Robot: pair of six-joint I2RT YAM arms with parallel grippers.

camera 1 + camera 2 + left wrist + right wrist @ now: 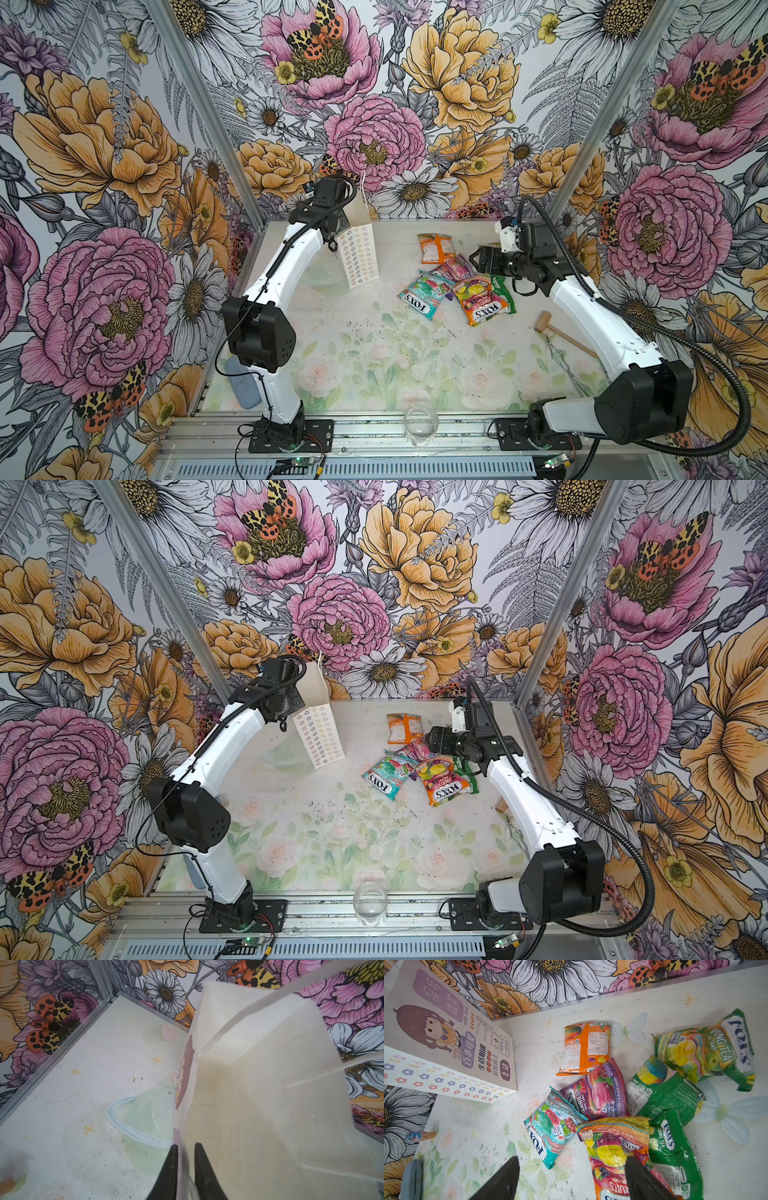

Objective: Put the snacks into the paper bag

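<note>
Snacks [457,286]: in both top views, heaped loose on counter [374,353] just below right fingers [477,259]; paper bag [360,257] upright, well apart from them.

Left wrist view: left fingers [185,1145] nearly closed astride bag wall, probably to steady it. Firm pinch not confirmable.

Right wrist view: right fingers [572,1159] spread wide, empty, poised over snacks for pickup.

The left arm [291,257] arches up toward the back left corner. The left gripper [185,1148] points downward, jaws only narrowly apart. The right arm [582,307] reaches in from the right, wrist bent toward the middle. The right gripper [572,1158] is spread wide, holding nothing.
</note>
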